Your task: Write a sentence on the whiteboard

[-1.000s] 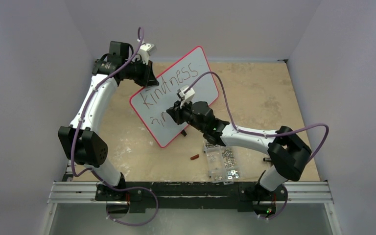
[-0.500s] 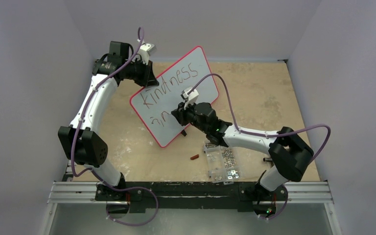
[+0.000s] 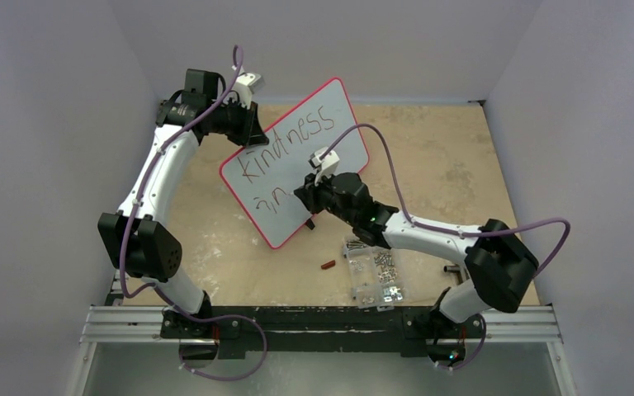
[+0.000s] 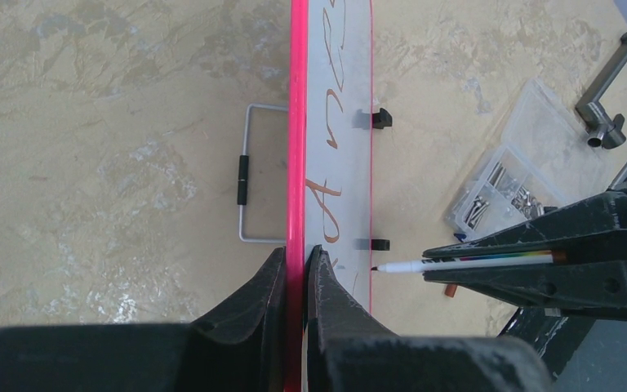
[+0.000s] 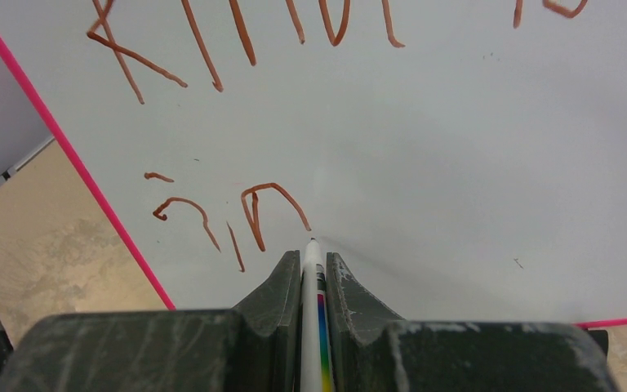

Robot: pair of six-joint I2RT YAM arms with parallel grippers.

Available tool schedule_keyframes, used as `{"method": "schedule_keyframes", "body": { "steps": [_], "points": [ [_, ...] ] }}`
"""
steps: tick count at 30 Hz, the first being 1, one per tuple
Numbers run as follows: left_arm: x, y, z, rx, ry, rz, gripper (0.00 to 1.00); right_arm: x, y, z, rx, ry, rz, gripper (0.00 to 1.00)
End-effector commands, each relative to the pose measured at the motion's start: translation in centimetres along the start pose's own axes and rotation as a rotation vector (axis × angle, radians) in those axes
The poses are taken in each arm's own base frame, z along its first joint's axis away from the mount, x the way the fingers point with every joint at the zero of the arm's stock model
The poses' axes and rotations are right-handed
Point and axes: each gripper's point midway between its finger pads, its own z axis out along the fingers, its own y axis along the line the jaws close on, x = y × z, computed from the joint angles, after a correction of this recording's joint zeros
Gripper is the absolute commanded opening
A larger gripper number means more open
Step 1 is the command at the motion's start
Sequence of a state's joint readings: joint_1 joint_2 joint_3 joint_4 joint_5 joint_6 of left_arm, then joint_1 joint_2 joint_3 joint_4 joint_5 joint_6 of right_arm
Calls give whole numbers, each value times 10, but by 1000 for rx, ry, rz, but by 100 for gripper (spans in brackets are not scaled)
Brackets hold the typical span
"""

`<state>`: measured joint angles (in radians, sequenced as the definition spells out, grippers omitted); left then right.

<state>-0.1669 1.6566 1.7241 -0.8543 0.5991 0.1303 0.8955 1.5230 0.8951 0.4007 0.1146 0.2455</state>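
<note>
From above, the whiteboard (image 3: 297, 165) stands tilted up off the worktop (image 3: 437, 165), and the left tool (image 3: 249, 134) is clamped shut on its upper rim, holding it there. The right tool (image 3: 300, 195) is in close at the board's face, and just ahead of it the sentence (image 3: 285, 144) reads "kindness" with "in" underneath. Back beside the right arm, well behind its tool, a clear screw box (image 3: 376, 272) lies flat with a small reddish-brown piece (image 3: 328, 265) near it. Over to the left wrist view: the fingers (image 4: 271, 278) pinch the pink rim tight between them, and the board runs edge-on straight ahead of the tool. Two black clip feet (image 4: 381, 119) poke out on the writing side, a wire stand (image 4: 249, 175) on the back. On that writing side the right tool grips a marker (image 4: 473, 263), its tip right at the white surface. Now the right wrist view: jaws closed snug on the marker barrel, the tip straight ahead, at the end of the "n" in "in", with the "kindness" strokes further ahead showing reddish-brown.
</note>
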Motion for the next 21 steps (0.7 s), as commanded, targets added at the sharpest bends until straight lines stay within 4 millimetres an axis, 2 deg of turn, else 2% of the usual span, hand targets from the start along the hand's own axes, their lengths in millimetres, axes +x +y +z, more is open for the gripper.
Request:
{"method": "schedule_keyframes", "body": {
  "steps": [1, 6, 13, 17, 21],
  "points": [
    [12, 10, 2, -60, 65, 22, 0, -40, 2, -18, 3, -93, -1, 0],
    [12, 10, 0, -63, 65, 22, 0, -58, -14, -22, 76, -157, -9, 0],
    [11, 9, -1, -67, 64, 25, 0, -77, -38, -9, 115, -192, 12, 0],
    [11, 8, -1, -69, 65, 29, 0, -84, -40, -3, 111, -204, 12, 0],
    [12, 9, -1, -71, 68, 30, 0, -88, -30, 4, 60, -211, 16, 0]
  ]
}}
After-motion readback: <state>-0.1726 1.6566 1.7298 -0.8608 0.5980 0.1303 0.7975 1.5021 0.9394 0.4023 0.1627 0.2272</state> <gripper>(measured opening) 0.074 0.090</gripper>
